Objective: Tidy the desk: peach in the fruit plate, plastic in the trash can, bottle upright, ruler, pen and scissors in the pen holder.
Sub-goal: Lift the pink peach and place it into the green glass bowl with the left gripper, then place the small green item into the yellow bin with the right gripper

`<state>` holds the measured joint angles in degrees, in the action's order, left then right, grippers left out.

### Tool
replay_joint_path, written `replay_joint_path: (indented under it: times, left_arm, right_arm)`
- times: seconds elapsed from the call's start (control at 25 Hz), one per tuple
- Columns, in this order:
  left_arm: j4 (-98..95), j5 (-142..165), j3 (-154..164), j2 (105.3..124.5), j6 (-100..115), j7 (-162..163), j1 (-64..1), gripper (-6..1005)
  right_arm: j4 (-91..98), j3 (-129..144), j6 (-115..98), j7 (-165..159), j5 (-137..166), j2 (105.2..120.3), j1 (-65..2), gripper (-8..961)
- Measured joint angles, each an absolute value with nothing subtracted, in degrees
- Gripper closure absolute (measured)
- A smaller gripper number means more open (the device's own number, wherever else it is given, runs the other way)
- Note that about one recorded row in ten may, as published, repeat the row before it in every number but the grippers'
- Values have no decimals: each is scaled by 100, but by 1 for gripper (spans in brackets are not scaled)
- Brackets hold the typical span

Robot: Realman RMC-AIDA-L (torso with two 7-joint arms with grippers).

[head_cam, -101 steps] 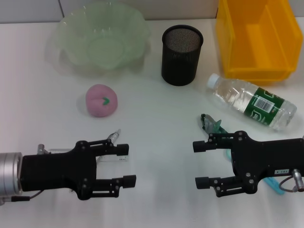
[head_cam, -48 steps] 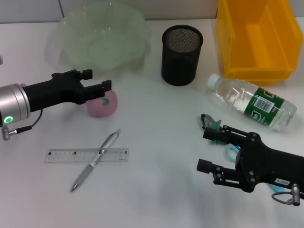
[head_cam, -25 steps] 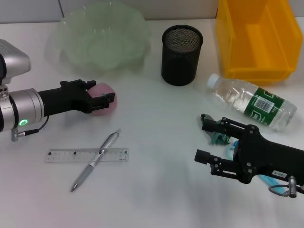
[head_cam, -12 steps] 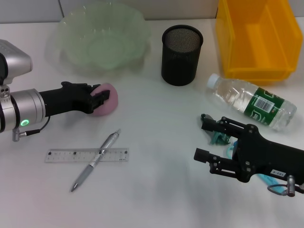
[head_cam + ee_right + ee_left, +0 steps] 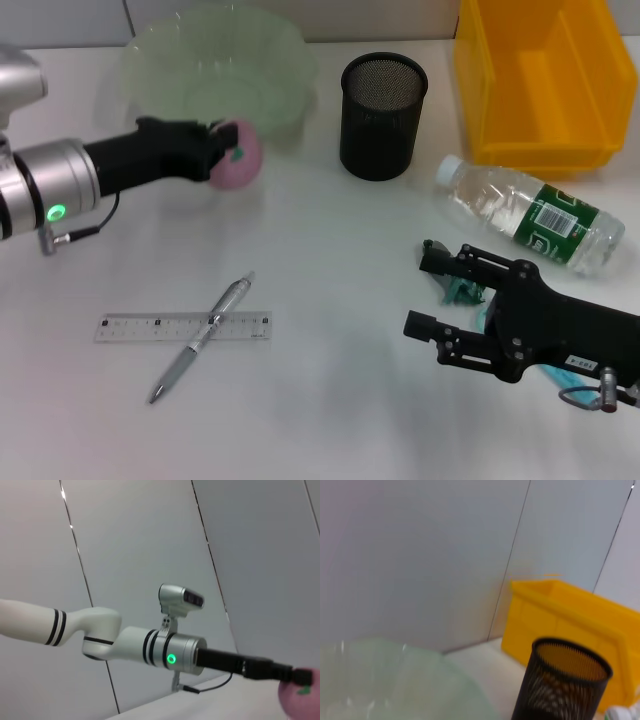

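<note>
The pink peach (image 5: 236,156) is between the jaws of my left gripper (image 5: 222,150), closed on it and holding it above the worktop (image 5: 330,330), just in front of the near rim of the pale green fruit plate (image 5: 215,75). In the right wrist view the same peach (image 5: 299,700) shows at the end of my left arm (image 5: 150,647), whose ring has a green light. The left wrist view looks over the rim of the fruit plate (image 5: 395,680) toward the black mesh pen holder (image 5: 560,685) and the yellow trash can (image 5: 580,625).

My right gripper (image 5: 432,295) is well above the near right part of the worktop. Its jaws are open and hold nothing. In the head view, just beside the upper finger lies the crumpled green plastic (image 5: 462,288), and the teal handles of the scissors (image 5: 565,380) show from under the gripper body; I cannot tell how the blades lie.

The pen holder (image 5: 383,115) stands upright at the middle back, to the right of the fruit plate. The trash can (image 5: 545,80) is in the far right corner. The clear bottle (image 5: 530,215) with a white cap and a green label lies on its side in front of the trash can, its cap pointing toward the pen holder.

On the near left, the transparent ruler (image 5: 185,327) lies flat, and the silver pen (image 5: 200,338) lies across it diagonally, touching it.
</note>
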<state>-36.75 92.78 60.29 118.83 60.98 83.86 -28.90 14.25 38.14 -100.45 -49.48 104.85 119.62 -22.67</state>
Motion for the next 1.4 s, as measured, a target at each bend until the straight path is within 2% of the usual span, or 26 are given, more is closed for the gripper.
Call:
replay_joint_path:
  times: [0.2,0.92,1.28,1.4]
  left_arm:
    - [-3751,9041,6020,11886,6052,8277,-3104,957]
    - [-3091,7514,6137,11911,4663,6849,-3583,814]
    - [-3127,7240,6383,11913,5354,6810,-3474,482]
    - [-3144,7018,6362,11867,6219,6820,-3317,361]
  right_arm:
    - [1373,3814,-10045,-4927,10485,11962,-2277,190]
    - [1173,3814,-10091,-4855,10423,11961,-2269,189]
    - [1178,3815,-10091,-4848,10423,11961,-2273,188]
    - [1178,3814,-10091,-4842,10423,11962,-2231,189]
